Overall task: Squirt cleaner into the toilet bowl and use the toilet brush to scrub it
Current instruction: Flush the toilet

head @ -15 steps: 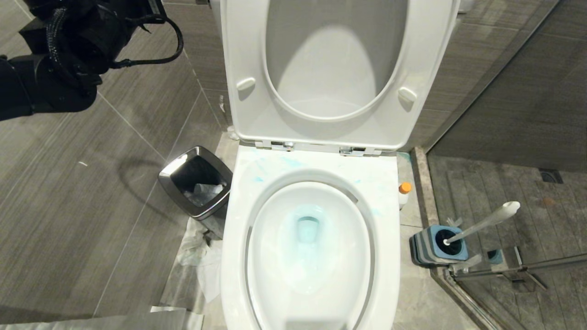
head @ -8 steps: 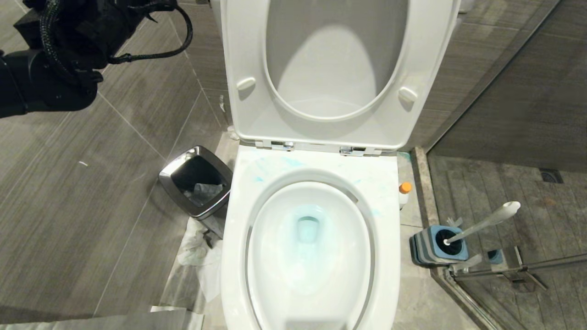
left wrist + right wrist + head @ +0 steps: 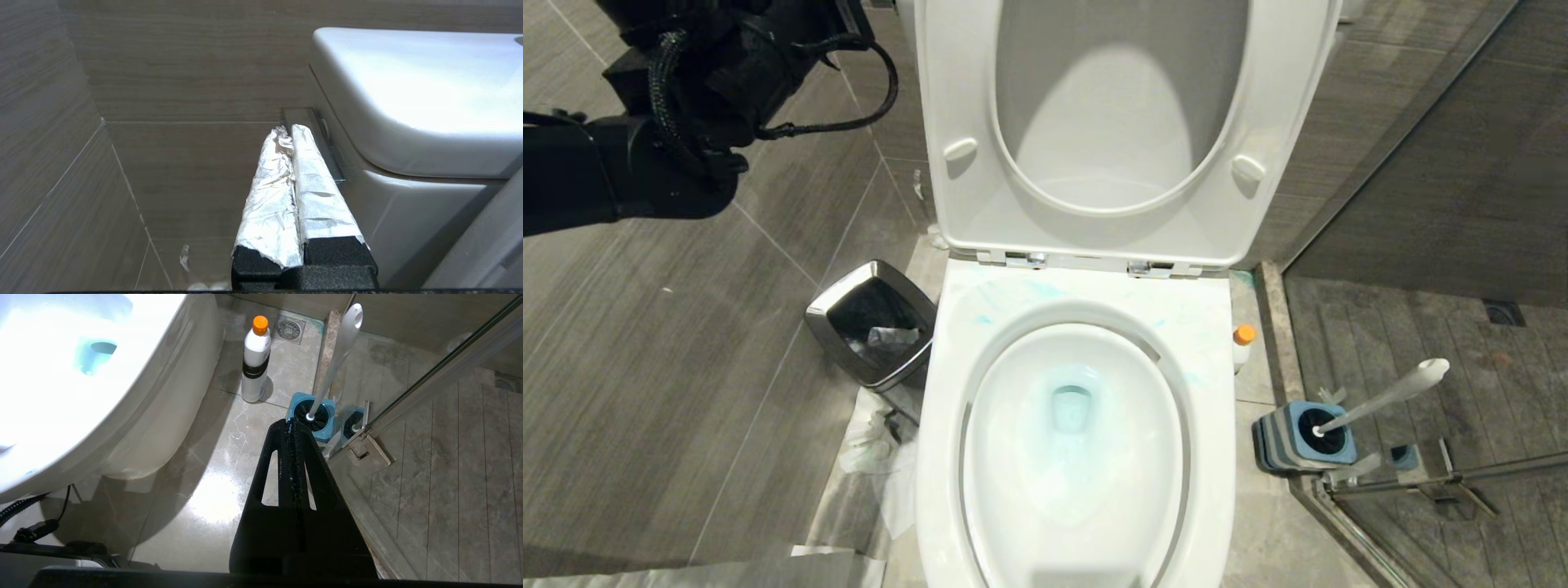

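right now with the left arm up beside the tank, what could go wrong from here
1. The left gripper, shut and empty, is close to the toilet tank; a sideways swing could knock the tank or the raised lid.
2. The cleaner stands on the floor tight beside the toilet bowl, with the toilet brush leaning in its holder nearby; reaching for one could tip the other.
3. The glass door flanks the holder, leaving little room.

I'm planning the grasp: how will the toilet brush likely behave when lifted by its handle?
The toilet brush has a long slim handle leaning in its holder, so it probably feels light but top-levered. The smooth, glossy handle may slip between fingers. The small square holder might tip or lift along if the bristles catch.
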Tool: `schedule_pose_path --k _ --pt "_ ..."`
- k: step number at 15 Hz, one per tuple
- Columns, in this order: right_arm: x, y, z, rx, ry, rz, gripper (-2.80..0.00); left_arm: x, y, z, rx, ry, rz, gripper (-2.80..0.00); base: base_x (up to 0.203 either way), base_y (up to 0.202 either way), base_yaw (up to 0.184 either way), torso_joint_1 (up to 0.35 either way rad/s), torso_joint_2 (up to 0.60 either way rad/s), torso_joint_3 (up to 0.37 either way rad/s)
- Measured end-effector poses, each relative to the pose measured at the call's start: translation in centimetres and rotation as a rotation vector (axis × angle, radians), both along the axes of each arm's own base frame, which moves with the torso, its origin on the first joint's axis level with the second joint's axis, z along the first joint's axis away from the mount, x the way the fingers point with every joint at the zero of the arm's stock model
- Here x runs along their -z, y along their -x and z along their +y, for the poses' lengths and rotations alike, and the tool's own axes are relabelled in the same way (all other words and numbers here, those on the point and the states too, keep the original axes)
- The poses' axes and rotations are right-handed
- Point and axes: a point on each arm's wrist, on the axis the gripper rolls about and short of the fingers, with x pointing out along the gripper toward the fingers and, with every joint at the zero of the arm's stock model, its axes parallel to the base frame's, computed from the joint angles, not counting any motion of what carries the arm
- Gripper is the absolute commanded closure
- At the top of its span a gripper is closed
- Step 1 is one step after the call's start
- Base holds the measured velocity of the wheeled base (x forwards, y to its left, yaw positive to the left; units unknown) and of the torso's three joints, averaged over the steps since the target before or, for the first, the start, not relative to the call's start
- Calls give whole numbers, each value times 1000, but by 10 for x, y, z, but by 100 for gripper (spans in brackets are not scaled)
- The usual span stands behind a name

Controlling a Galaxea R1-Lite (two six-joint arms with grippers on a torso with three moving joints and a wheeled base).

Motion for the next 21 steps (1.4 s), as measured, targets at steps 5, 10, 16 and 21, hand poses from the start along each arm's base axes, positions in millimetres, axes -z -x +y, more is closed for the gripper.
schedule_pose_path --k 5,10,16,21 --pt "0 0 0 0 0 0 0 8 -16 -6 5 4 -53 0 0 0 0 0 0 0" --pt "0 0 0 0 0 0 0 13 -24 -11 11 -9 -82 0 0 0 0 0 0 0" --pt "0 0 0 1 0 0 0 5 -22 16 -97 -10 -109 0 0 0 0 0 0 0" --pt "0 0 0 0 0 0 0 3 -23 32 -140 -8 -106 0 0 0 0 -2 4 -138"
